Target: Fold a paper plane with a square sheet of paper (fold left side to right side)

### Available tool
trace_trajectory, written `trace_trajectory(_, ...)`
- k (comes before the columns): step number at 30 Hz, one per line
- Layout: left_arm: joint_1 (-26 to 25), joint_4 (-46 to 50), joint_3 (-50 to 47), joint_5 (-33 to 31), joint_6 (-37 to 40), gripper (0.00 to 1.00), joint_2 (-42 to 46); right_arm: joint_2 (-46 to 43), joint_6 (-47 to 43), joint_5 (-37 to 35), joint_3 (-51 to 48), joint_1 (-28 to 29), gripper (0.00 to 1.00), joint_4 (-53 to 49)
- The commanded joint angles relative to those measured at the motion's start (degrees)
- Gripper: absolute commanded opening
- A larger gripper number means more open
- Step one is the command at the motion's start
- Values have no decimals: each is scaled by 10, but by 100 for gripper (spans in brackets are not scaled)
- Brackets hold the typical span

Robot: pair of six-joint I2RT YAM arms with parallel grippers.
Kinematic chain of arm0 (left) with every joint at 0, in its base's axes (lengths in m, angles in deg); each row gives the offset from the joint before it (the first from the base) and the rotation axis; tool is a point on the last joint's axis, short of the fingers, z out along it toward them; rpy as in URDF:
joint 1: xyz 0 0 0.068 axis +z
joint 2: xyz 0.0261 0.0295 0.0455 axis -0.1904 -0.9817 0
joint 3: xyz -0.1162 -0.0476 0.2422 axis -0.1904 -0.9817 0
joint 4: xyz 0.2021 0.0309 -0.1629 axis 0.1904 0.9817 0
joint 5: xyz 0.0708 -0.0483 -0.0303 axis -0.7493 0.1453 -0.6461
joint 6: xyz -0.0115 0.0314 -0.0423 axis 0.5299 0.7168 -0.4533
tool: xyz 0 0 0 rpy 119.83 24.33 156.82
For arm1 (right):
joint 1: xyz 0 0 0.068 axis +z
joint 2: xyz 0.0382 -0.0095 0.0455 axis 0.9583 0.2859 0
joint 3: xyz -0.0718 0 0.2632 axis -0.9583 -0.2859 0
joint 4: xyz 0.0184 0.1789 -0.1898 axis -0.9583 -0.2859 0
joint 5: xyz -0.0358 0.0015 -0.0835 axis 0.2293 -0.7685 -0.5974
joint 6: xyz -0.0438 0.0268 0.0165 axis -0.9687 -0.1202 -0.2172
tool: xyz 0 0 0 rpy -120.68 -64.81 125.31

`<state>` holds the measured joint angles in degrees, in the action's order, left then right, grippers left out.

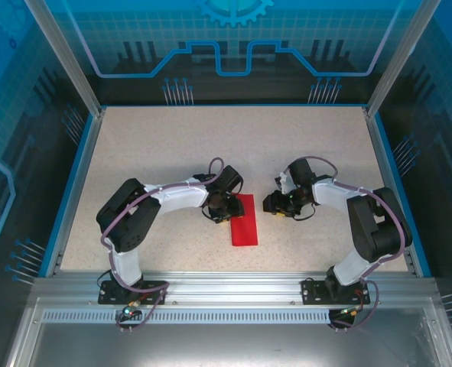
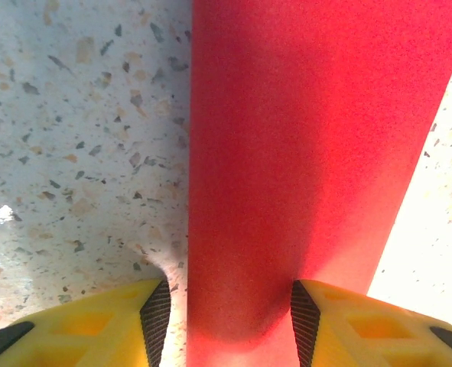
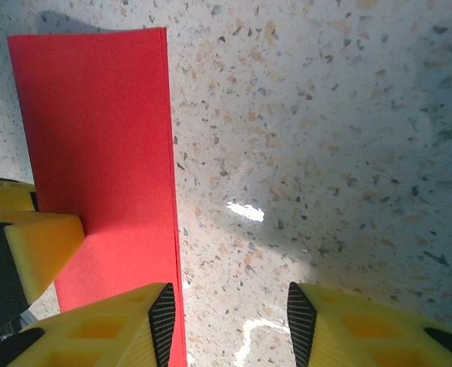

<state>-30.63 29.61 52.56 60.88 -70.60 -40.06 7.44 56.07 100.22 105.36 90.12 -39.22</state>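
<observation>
The square sheet of paper [image 1: 245, 223] lies flat on the speckled table as a narrow red rectangle, with two layers showing along its right edge [image 3: 168, 153]. My left gripper [image 1: 222, 208] is low over the strip's upper left part and stands open. In the left wrist view [image 2: 227, 313] one finger is over bare table and the other over the red paper [image 2: 302, 138]. My right gripper [image 1: 276, 203] is open just right of the strip. In the right wrist view [image 3: 229, 321] its left finger [image 3: 160, 321] overlaps the paper's edge. A paper plane is out of view.
The table [image 1: 172, 145] has a blue raised rim and dark side walls. Both arm bases are bolted to the metal rail [image 1: 233, 289] at the near edge. A yellow finger of the left gripper [image 3: 42, 241] rests on the paper in the right wrist view.
</observation>
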Motion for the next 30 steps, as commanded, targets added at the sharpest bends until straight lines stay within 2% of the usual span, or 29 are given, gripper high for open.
trace_trajectory(1,-3,5,9,-15,-9,51,-23,-4,-1,13,-6,3,46,1)
trace_trajectory(15,-4,6,10,-10,-3,51,-31,-6,2,19,-4,8,46,3)
trace_trajectory(22,-5,7,12,-10,-2,50,-31,-11,21,50,-4,22,39,32)
trace_trajectory(30,-11,5,17,-5,12,49,-31,-14,25,35,3,29,39,27)
